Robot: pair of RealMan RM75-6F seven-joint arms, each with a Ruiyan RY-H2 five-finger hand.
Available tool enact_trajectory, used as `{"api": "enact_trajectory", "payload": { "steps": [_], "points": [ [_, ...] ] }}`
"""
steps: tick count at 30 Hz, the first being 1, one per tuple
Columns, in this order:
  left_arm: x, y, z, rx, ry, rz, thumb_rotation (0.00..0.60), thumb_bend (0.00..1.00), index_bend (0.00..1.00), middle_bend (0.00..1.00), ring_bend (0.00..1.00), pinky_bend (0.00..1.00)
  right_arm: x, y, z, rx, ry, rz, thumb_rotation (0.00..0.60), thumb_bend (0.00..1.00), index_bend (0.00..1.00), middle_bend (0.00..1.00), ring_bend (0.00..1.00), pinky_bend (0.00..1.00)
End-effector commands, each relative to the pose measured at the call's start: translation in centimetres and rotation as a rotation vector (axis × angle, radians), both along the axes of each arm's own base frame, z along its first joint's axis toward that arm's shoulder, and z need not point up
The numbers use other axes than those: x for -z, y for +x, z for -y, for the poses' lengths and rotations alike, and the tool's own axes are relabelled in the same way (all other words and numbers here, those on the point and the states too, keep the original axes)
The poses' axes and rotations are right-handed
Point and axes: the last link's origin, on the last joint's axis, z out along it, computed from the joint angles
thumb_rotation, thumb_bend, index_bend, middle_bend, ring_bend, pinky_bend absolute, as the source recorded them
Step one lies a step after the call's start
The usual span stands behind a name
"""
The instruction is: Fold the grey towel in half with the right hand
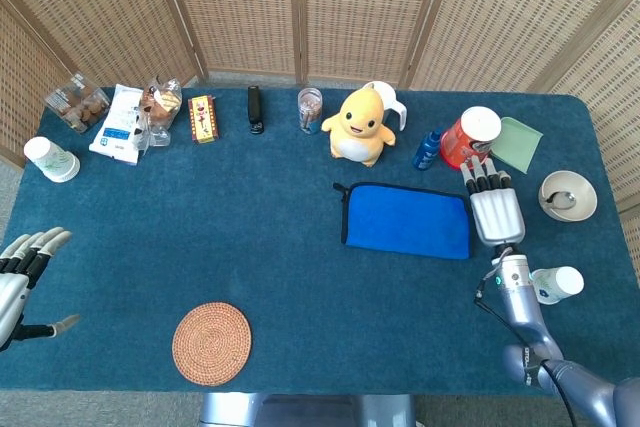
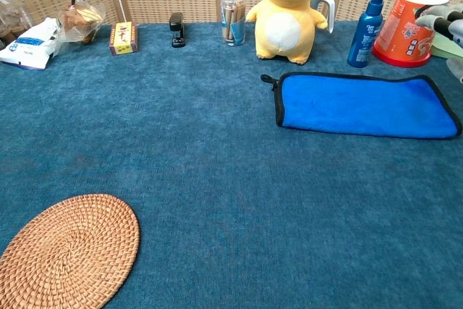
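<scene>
The towel [image 1: 407, 220] shows blue with a black trim, not grey, and lies flat as a long rectangle right of the table's middle; the chest view has the towel [image 2: 362, 104] at right. My right hand [image 1: 496, 212] hovers just beyond its right end, fingers straight and apart, holding nothing. Only its fingertips [image 2: 443, 22] show at the chest view's right edge. My left hand [image 1: 22, 269] hangs by the table's left edge, fingers spread and empty.
Behind the towel stand a yellow plush dinosaur [image 1: 358, 124], a blue spray bottle [image 1: 428, 149] and a red cup [image 1: 470, 138]. A bowl with a spoon [image 1: 567, 195] and a paper cup [image 1: 555, 284] sit near my right hand. A woven coaster [image 1: 211, 343] lies front left.
</scene>
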Motion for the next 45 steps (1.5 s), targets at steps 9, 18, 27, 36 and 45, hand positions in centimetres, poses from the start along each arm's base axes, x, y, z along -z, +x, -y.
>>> {"api": "enact_trajectory", "payload": {
  "steps": [9, 18, 27, 36, 45],
  "points": [
    [-0.1, 0.0, 0.0, 0.002, 0.001, 0.007, 0.600, 0.00, 0.00, 0.00, 0.00, 0.00, -0.6, 3.2, -2.1, -0.175, 0.083, 0.159, 0.600, 0.00, 0.10, 0.00, 0.00, 0.27],
    [-0.5, -0.1, 0.2, 0.007, 0.011, 0.018, 0.600, 0.00, 0.00, 0.00, 0.00, 0.00, -4.0, 5.2, -5.4, -0.371, 0.060, 0.323, 0.600, 0.00, 0.09, 0.00, 0.00, 0.25],
    [-0.9, -0.2, 0.4, 0.015, 0.055, -0.006, 0.600, 0.00, 0.00, 0.00, 0.00, 0.00, -7.1, 4.0, -8.7, -0.413, 0.000, 0.390, 0.589, 0.00, 0.04, 0.00, 0.00, 0.22],
    [-1.0, -0.4, 0.8, 0.023, 0.170, -0.029, 0.600, 0.00, 0.00, 0.00, 0.00, 0.00, -10.7, 1.6, -14.4, -0.307, -0.062, 0.453, 0.533, 0.00, 0.04, 0.00, 0.00, 0.21],
    [-0.6, -0.6, 1.4, 0.056, 0.215, -0.022, 0.600, 0.00, 0.00, 0.00, 0.00, 0.00, -11.4, 0.8, -19.0, -0.159, -0.132, 0.551, 0.534, 0.00, 0.03, 0.00, 0.00, 0.12]
  ]
}}
